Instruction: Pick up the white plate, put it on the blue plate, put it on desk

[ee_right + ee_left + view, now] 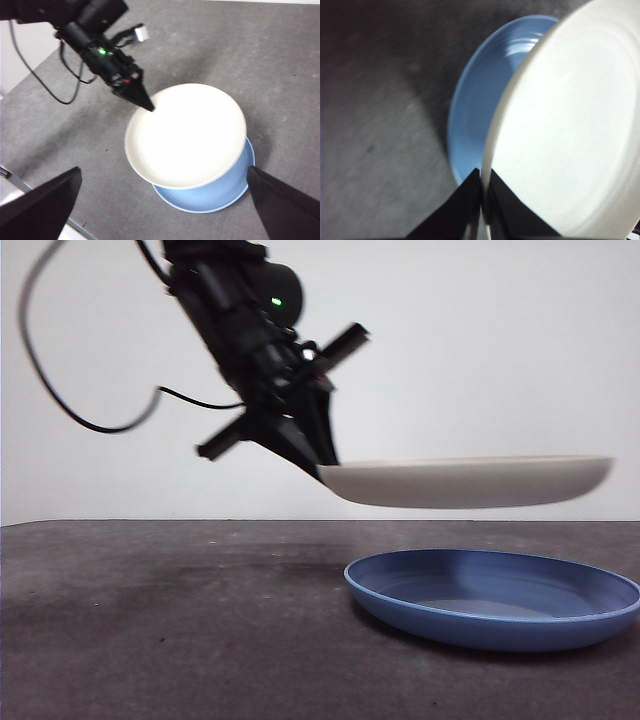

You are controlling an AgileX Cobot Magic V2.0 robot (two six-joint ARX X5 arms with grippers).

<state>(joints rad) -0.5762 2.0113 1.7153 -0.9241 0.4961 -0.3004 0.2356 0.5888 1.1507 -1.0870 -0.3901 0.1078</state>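
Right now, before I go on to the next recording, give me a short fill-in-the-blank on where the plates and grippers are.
1. The left gripper is shut on the rim of the ____ plate.
2. The white plate hangs in the air above the ____ plate, not touching it.
3. The blue plate rests on the ____.
4. The right gripper, high above both plates, has its jaws ____.

Missing words: white; blue; desk; open
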